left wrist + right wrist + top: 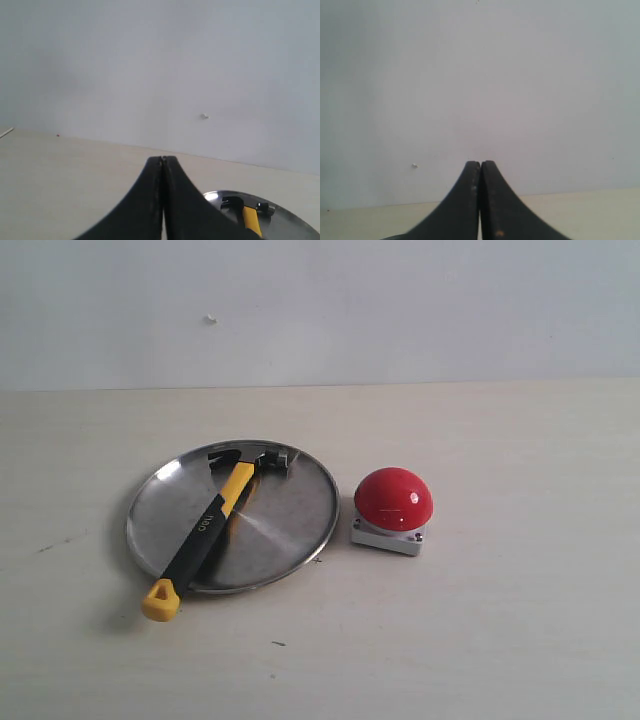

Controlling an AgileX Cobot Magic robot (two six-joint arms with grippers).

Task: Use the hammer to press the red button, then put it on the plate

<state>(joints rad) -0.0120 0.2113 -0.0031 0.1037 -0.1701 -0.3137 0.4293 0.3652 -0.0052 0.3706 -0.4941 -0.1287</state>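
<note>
fingers (142,205) pressed together on both arms, hammer (215,515) lying across the plate (290,525)

left gripper (162,159) has its two black fingers closed tip to tip, with only a hairline seam between them and nothing held. right gripper (480,163) stands the same way, its fingers (462,205) meeting along their length and empty. both point toward the pale wall (400,310) that rises behind the light table (500,640).

the hammer rests on the silver plate, and neither gripper touches it. its dark steel head (252,458) sits near the plate's far rim. the yellow-and-black handle runs diagonally across the plate toward the near left. the handle crosses the near rim, so the yellow looped end (160,602) lies beyond the edge, over the table; whether it touches the table i cannot tell. white lettering shows on the black part of the grip.

the red button (393,498) stands upright on its grey base (388,537), just beside the plate on the right of the exterior view, with a narrow strip of table between them.

past the closed fingers in the left wrist view, a slice of the plate's rim shows, with the hammer's head and yellow neck on it. a small white speck (210,319) marks the wall.
</note>
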